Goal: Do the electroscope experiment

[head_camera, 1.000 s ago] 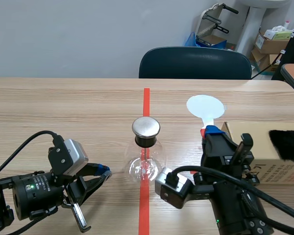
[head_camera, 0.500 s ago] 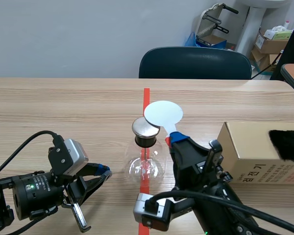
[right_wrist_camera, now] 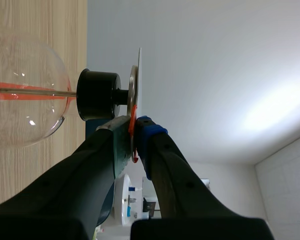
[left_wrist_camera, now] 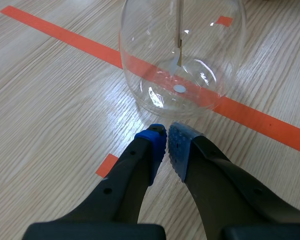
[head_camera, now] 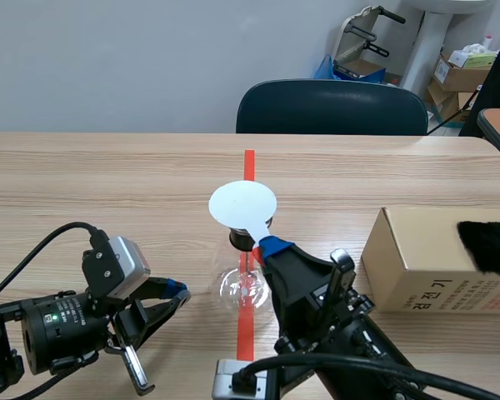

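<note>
The electroscope, a round glass flask [head_camera: 247, 288] with a black stopper [head_camera: 241, 240], stands on the orange tape line at mid-table. A white round paddle [head_camera: 242, 205] hangs right over its top and hides the metal cap in the scene view. My right gripper [head_camera: 271, 247] is shut on the paddle's red handle. The right wrist view shows the paddle [right_wrist_camera: 139, 67] edge-on, close against the metal cap [right_wrist_camera: 132, 92] above the stopper [right_wrist_camera: 97, 95], with my right gripper [right_wrist_camera: 134, 134] clamped on the handle. My left gripper [head_camera: 173, 291] lies shut on the table just left of the flask [left_wrist_camera: 182, 55], its fingertips [left_wrist_camera: 155, 145] together.
A cardboard box [head_camera: 433, 262] stands to the right of the flask with a black furry cloth [head_camera: 488, 246] on top. A dark chair [head_camera: 332, 107] sits behind the far table edge. The orange tape line [head_camera: 248, 163] runs down the middle.
My right arm has carried the white paddle leftward from beside the box to directly over the electroscope's cap. The left arm has not moved.
</note>
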Motion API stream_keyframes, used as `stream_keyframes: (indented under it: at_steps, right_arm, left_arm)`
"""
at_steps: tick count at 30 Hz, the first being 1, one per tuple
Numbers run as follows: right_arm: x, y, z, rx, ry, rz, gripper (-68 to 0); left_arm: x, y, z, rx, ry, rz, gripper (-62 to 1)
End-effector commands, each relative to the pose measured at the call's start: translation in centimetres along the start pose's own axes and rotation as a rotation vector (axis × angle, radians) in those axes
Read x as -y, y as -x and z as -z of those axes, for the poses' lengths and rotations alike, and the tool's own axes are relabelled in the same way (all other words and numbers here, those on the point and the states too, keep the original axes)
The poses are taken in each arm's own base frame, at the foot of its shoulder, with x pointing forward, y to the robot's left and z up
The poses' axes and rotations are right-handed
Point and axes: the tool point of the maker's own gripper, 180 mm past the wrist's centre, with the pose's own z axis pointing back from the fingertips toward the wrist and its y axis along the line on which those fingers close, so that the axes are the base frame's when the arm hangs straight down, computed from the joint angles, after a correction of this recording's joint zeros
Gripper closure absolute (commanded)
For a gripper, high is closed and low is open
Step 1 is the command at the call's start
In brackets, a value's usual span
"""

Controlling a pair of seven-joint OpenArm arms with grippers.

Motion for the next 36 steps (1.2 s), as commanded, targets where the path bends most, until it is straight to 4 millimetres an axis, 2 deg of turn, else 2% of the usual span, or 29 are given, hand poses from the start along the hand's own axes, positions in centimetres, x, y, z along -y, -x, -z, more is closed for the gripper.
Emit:
stream_keyframes:
  at_steps: [1, 14, 27, 36]
  right_arm:
    - [1.0, 0.4, 0.3, 0.004, 0.038, -0.019, -0.6]
    - [1.3, 1.0, 0.3, -0.036, 0.043, -0.014, -0.6]
    - [1.8, 5.3, -1.2, -0.317, 0.047, 0.014, -0.6]
    - [1.9, 6.9, -2.6, -0.441, 0.039, 0.029, -0.6]
  left_arm:
    - [0.2, -0.9, 0.2, 0.034, 0.001, -0.006, -6.6]
    - [0.2, -1.0, 0.2, 0.038, 0.001, -0.006, -6.6]
    - [0.2, -1.0, 0.2, 0.037, 0.001, -0.006, -6.6]
    - [0.2, -1.0, 0.2, 0.037, 0.001, -0.005, -6.6]
